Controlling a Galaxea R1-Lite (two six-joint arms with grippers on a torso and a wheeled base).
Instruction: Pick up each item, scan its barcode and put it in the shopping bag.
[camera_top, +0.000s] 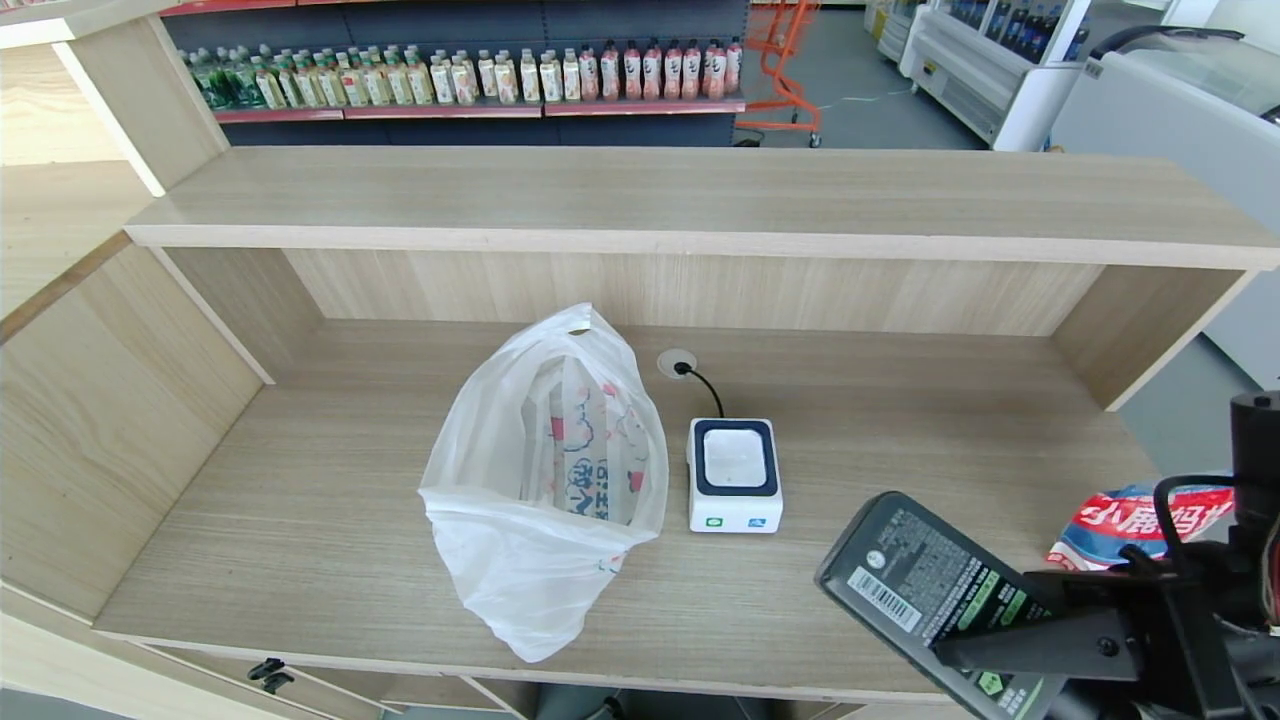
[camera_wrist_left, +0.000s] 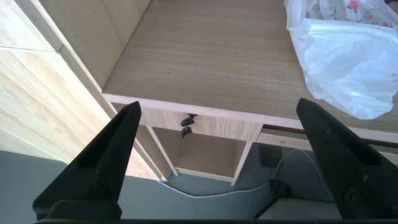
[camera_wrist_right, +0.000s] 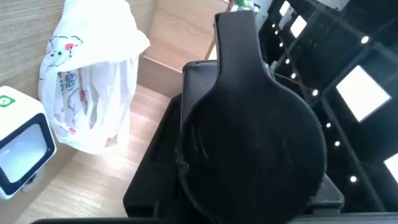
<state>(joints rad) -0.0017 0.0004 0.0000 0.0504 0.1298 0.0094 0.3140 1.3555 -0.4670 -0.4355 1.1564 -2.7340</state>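
The right gripper (camera_top: 985, 645) is clamped on a flat dark package (camera_top: 925, 585), held above the near right part of the counter (camera_top: 900, 430), well apart from the scanner (camera_top: 735, 475). The barcode label faces upward, and so does the scanner window. The step in hand appears to be the scan: pickup is done, bagging is not. The next move likely calls for carrying the package over the scanner and turning its label toward the window. The shopping bag (camera_top: 545, 480) stands open just beside the scanner. A red snack packet (camera_top: 1140, 520) lies at the counter's right edge. The left gripper (camera_wrist_left: 217, 168) hangs empty, fingers apart, before the counter's front edge.
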